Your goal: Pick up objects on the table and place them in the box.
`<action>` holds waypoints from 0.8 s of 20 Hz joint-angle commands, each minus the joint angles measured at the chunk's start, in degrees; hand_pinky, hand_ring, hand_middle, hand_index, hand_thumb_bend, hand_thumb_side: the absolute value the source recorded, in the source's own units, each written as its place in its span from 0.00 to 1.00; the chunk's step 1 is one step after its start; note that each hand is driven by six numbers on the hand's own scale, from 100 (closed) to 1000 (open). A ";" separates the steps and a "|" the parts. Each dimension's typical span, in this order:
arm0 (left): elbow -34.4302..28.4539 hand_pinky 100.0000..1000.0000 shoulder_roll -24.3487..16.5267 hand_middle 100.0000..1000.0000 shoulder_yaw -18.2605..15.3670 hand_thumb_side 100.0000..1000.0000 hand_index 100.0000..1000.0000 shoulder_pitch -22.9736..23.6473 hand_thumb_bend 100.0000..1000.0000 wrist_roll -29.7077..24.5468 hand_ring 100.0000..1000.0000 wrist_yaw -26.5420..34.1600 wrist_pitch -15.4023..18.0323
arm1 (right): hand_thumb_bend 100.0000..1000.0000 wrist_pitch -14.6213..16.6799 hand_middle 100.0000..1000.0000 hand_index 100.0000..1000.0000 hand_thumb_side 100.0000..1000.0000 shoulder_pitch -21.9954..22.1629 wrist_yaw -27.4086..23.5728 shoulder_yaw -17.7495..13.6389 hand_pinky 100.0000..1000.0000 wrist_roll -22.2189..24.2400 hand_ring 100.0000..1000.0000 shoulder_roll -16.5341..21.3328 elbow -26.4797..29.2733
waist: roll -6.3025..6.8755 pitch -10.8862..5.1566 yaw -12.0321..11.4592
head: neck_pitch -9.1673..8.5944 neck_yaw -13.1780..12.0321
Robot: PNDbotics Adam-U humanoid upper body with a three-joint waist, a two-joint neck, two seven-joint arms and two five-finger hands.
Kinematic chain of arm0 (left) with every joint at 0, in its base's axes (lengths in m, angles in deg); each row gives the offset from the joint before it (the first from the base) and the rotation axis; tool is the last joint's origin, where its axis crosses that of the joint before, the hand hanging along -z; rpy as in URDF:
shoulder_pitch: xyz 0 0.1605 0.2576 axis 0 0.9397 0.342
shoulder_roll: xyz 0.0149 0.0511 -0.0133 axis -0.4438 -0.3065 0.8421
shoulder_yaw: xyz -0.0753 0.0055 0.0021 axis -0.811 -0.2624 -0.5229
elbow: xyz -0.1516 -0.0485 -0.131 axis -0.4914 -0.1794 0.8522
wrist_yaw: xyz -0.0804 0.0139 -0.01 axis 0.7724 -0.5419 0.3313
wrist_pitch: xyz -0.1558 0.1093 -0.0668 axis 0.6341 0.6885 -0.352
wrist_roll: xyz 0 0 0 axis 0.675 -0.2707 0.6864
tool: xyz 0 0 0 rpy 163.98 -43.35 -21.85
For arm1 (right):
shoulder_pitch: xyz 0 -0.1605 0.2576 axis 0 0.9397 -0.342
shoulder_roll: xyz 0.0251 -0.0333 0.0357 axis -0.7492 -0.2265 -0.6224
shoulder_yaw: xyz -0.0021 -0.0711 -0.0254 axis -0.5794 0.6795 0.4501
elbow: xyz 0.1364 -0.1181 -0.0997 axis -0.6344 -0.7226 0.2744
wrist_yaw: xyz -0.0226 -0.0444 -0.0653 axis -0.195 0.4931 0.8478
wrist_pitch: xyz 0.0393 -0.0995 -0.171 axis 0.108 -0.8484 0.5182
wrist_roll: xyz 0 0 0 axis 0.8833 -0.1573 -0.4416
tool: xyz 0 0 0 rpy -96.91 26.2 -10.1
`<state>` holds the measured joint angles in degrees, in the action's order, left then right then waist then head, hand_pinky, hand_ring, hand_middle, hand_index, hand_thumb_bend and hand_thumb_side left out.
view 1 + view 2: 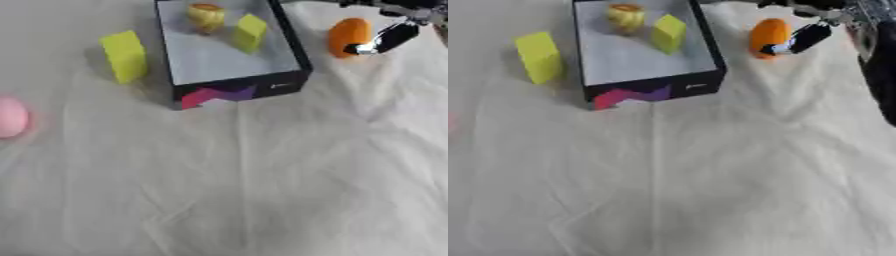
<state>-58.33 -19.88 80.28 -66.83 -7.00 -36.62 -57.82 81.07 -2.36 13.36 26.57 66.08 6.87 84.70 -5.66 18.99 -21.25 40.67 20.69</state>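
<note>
Fingertip of the right hand (385, 39), extended straight, touches the orange egg-shaped object (347, 36) just right of the black open box (289, 55). Inside sit a yellow block (249, 32) and a yellow-orange object (206, 16). Another yellow block (124, 56) stands left; a pink ball (11, 117) lies well apart on the white-draped bench (262, 190).

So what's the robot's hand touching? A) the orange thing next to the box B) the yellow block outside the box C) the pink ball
A: the right hand has a fingertip against the orange thing, right of the box.
</note>
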 commanded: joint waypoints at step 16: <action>-0.51 0.82 -0.03 0.59 -0.34 0.85 0.68 -0.55 0.00 -0.11 0.55 -0.92 -0.08 | 0.31 -0.66 0.68 0.86 0.53 -0.24 -16.31 -0.57 0.66 7.89 0.67 0.83 -3.81 | 0.06 0.64 0.26 | -0.97 -0.14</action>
<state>-58.26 -19.38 80.28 -67.18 -7.05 -37.29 -57.87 80.75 -1.90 -1.24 26.46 73.28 6.03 80.05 -5.66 19.68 -21.14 40.63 20.65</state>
